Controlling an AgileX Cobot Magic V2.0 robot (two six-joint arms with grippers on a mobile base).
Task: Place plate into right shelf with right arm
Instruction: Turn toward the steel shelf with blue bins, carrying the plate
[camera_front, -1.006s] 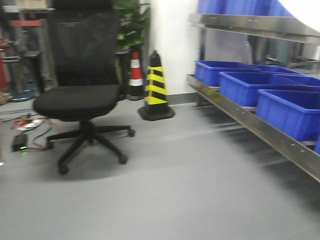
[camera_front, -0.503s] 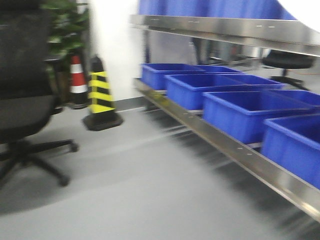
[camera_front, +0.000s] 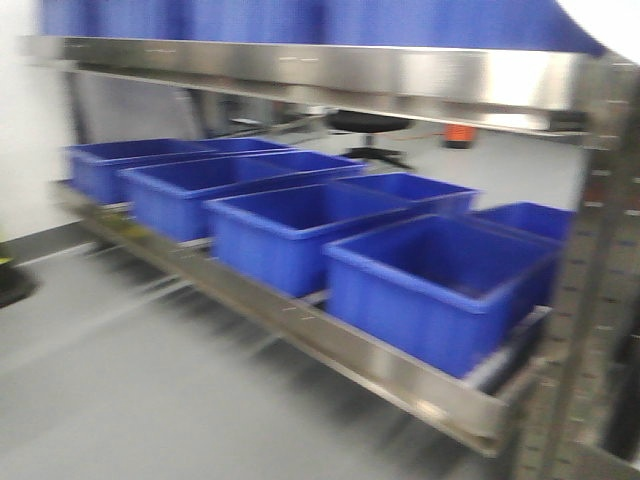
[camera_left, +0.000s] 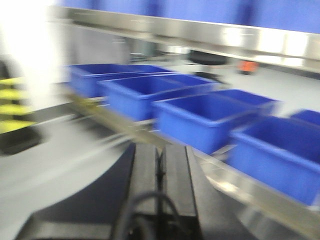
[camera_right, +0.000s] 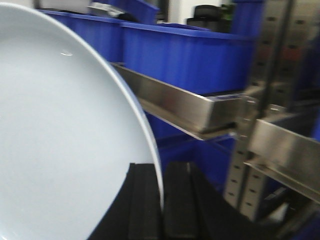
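**Between the right pincer's fingers: one plate, white**

Item 1, plate (camera_right: 65, 140). Round, glossy, plain white. It stands nearly on edge and fills the left half of my right wrist view. Its rim runs down into the right pincer (camera_right: 161, 200), whose two black fingers (camera_right: 142, 200) are clamped on it, one on each face. A white patch in the top right corner of my front view looks like the same plate (camera_front: 612, 20). The plate hangs in front of the rack and touches no part of it.

Item 2, right shelf (camera_right: 175, 105). Brushed steel rails and perforated uprights (camera_front: 590, 300), near the plate's rim. The lower rail (camera_front: 380, 365) fronts a row of blue bins (camera_front: 440, 285), open-topped and set side by side. More blue shows on the tier above (camera_front: 300, 20).

Item 3, left pincer (camera_left: 160, 165). Narrow, with its fingers drawn together to a thin slit and nothing between them. It points toward the bins.

Item 4, surroundings. Grey floor (camera_front: 120, 400) lies in front of the rack. A yellow-and-black cone (camera_left: 12, 115) sits at the left edge of my left wrist view. The front and left wrist views are heavily smeared, so I can't make out finer detail.
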